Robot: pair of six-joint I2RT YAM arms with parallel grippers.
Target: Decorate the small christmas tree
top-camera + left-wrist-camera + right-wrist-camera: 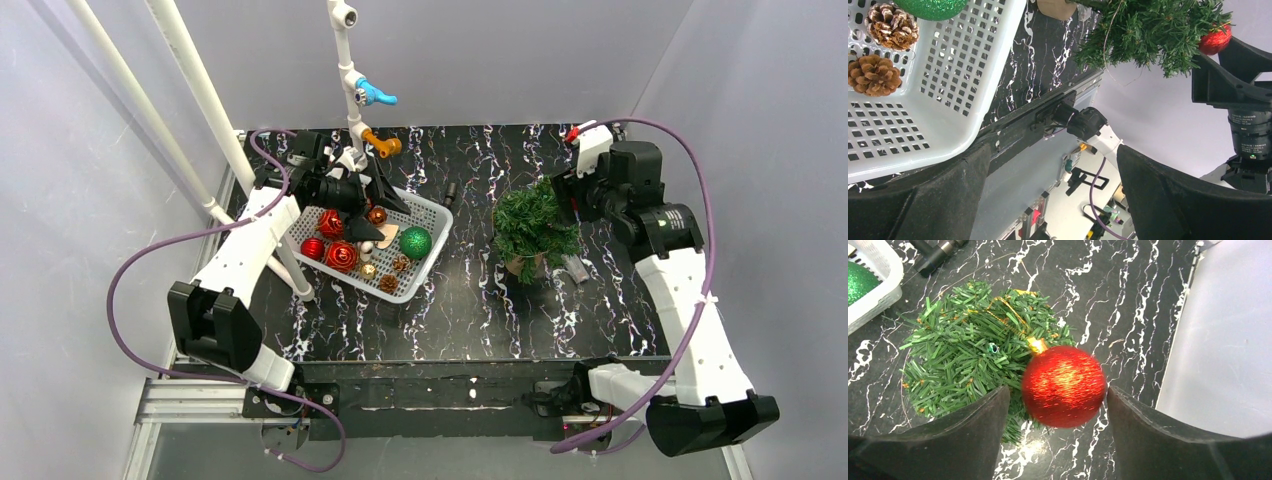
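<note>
Two ways to spoil this placement. First, dragging: right end effector [1058,390] parted around the red ball [1064,386] at the tree's side, a sliver of green showing beside one finger, the other finger flush with the ball's edge; cannot tell whether gripped or free. Risk of hauling the ball and its gold cord [1003,307] off the needles by backing away with any contact left. Second, tipping: small christmas tree [535,225] upright on the desk [470,300], right of the white basket [430,258] and apart from it, probably light on its small base; liable to lean or topple under a snagged cord or a sideways nudge from a finger. Worth doubting the hang too, with the cord only lying across the branches, not visibly hooked. Left end effector [1052,160] spread wide, empty, above the basket.
</note>
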